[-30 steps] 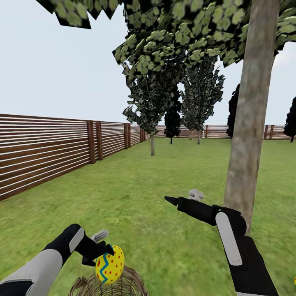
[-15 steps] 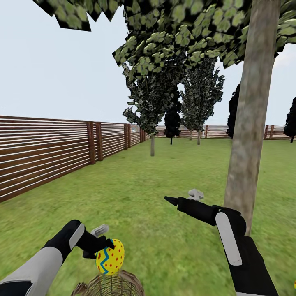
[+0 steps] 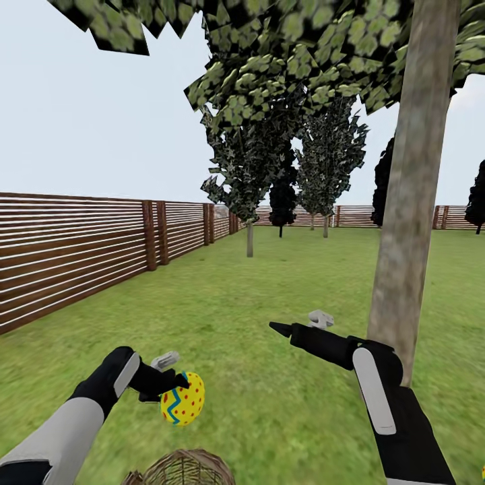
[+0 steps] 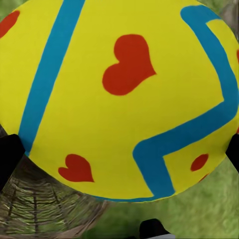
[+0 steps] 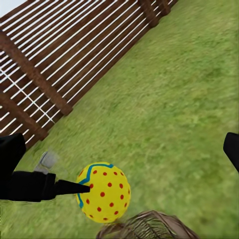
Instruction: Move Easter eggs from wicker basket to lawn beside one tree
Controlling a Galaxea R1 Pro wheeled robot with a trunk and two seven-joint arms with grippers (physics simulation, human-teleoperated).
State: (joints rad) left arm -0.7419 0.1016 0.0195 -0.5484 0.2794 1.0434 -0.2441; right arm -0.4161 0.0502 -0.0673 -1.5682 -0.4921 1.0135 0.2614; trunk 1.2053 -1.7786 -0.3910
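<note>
My left gripper [image 3: 176,394] is shut on a yellow Easter egg [image 3: 182,399] with red dots and a blue zigzag band, held just above the wicker basket [image 3: 186,469] at the bottom edge of the head view. In the left wrist view the egg [image 4: 119,99] sits between both fingers, with the basket [image 4: 40,209] beneath it. The right wrist view looks across at the egg [image 5: 103,191] and the basket's rim [image 5: 144,226]. My right gripper [image 3: 296,323] hangs open and empty over the lawn [image 3: 229,316], just left of the thick grey-brown tree trunk [image 3: 407,202].
A brown slat fence [image 3: 74,249] runs along the left and across the back. Thin-trunked trees [image 3: 249,168] and dark narrow trees [image 3: 283,199] stand far off. A sliver of yellow [image 3: 482,461] shows at the right edge, near the trunk's foot. Open grass lies between basket and trunk.
My left gripper has lifted the egg up and clear of the basket's rim. The right arm has stayed still.
</note>
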